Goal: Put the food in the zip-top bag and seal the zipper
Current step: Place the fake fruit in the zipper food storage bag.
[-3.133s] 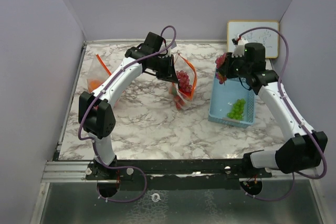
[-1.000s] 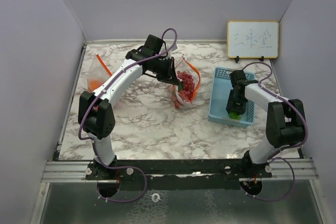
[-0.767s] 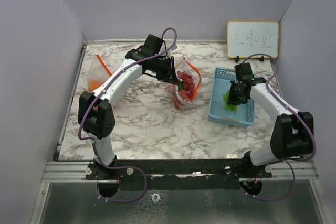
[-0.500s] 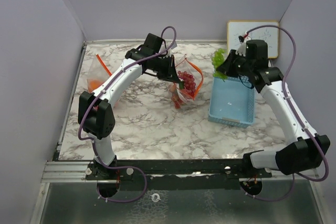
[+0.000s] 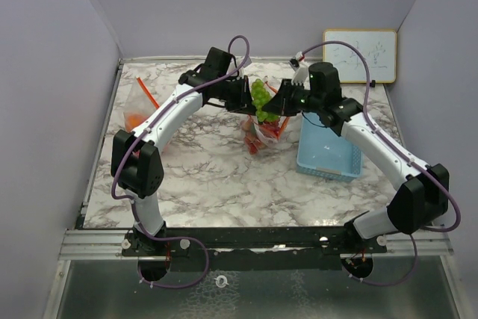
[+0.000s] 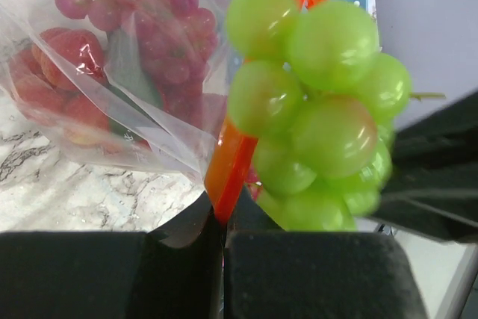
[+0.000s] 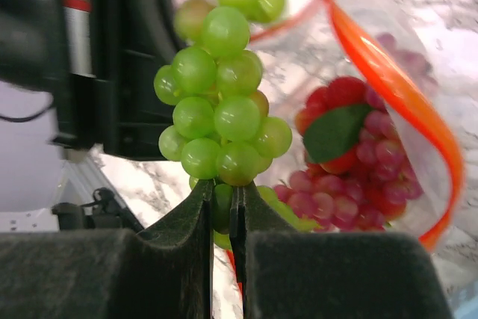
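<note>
Marbled bench (image 5: 202, 177) bears toward 12 o'clock a clear zip-top bag with orange zipper (image 5: 261, 134), purple grapes (image 6: 142, 5) and red fruits (image 6: 67, 50) already inside, its rim pinched by the left jaws, while the right jaws pinch a green grape bunch (image 7: 224, 110) over its mouth; dropping and sealing remain.

A bag (image 7: 407, 95) stands mid-desk (image 5: 202, 177), toward the back, with fruit (image 7: 351, 162) inside it. A bunch of grapes (image 5: 259, 98) hangs just above the bag's mouth, between the two grippers. The left gripper (image 6: 224, 229) is to its left, pinching the bag's rim. The right gripper (image 7: 235, 218) is to its right, clamped on the bunch. A basket (image 5: 302, 147) lies just right of the bag. Behind the basket, at the back right corner, stands a whiteboard (image 5: 359, 54). A second bag (image 5: 138, 106) lies at the desk's left edge.
</note>
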